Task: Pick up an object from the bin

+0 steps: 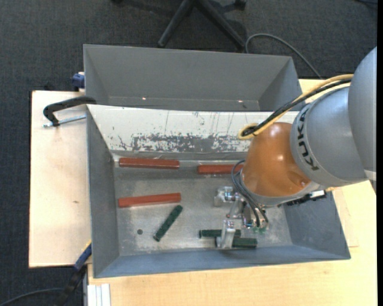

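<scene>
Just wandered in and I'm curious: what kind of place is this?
Likely a robotics lab: a big robot arm reaches into a grey metal bin of small bars, with office carpet and a chair base behind.

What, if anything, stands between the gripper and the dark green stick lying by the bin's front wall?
Nothing visible does. The gripper is down over the middle of the dark green stick. A second green stick lies right beside it; a third and the nearest red-brown bar lie apart, towards the view's left.
</scene>
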### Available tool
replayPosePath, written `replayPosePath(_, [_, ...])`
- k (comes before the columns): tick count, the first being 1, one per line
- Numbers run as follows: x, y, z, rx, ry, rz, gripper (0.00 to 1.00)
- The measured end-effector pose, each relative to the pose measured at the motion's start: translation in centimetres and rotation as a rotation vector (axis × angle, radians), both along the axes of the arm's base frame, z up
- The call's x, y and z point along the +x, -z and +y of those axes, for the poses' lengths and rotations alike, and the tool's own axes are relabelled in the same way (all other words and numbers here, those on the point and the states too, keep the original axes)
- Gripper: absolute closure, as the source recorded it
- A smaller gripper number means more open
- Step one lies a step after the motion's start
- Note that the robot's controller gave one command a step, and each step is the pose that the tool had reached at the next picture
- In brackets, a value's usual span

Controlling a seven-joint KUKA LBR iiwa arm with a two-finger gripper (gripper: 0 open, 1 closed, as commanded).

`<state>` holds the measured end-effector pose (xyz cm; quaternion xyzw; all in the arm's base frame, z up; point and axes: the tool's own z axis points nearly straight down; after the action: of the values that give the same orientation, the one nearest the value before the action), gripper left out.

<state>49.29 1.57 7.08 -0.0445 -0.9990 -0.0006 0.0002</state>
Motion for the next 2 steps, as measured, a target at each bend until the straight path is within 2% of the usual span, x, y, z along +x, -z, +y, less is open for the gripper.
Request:
replayPosePath(1, [0.0, 0.0, 0.0, 0.0, -0.001, -0.001, 1.0])
replayPosePath(2, [0.3, -7.7, 0.1, 0.0, -0.002, -0.012, 1.0])
